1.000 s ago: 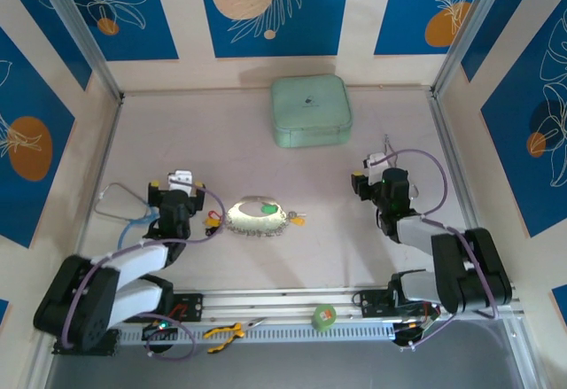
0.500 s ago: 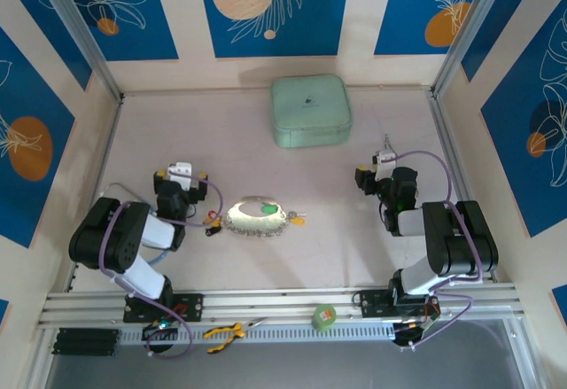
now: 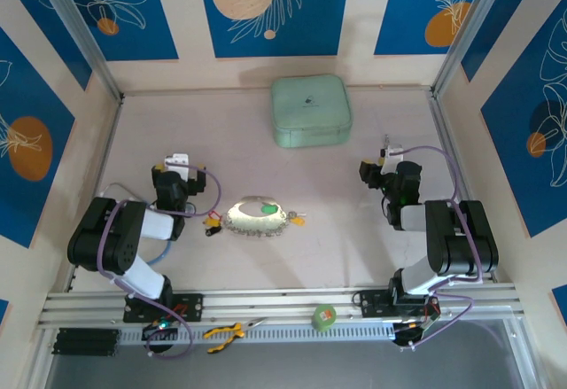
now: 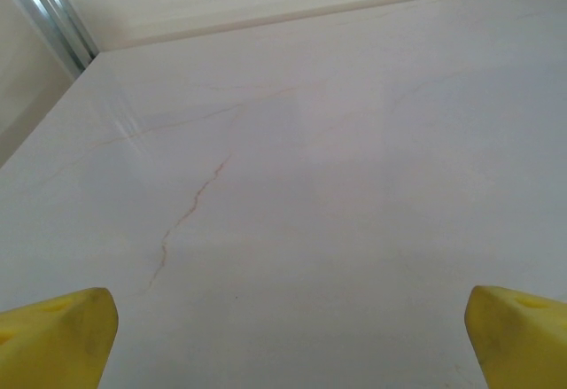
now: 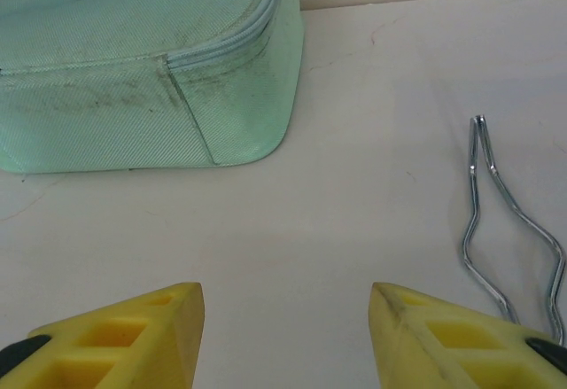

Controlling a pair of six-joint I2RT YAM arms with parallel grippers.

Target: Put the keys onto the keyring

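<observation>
Now left gripper (image 3: pixel 177 166) sits farther back from the keyring (image 3: pixel 255 216) and keys (image 3: pixel 297 221) than before, right gripper (image 3: pixel 385 154) likewise; both claws spread, empty.

The wall panels (image 3: pixel 273 8) are deep blue with white line-drawn leaves and peach and orange discs. The table (image 3: pixel 221 141) is pale pinkish white with faint hairline marks. The case (image 3: pixel 310 111) is mint green, finely woven and smudged dark. The keyring (image 3: pixel 255 219) is silvery; the keys (image 3: pixel 297 221) show green, yellow and red. The left gripper (image 4: pixel 283 345) and right gripper (image 5: pixel 283 327) are tipped bright yellow.
</observation>
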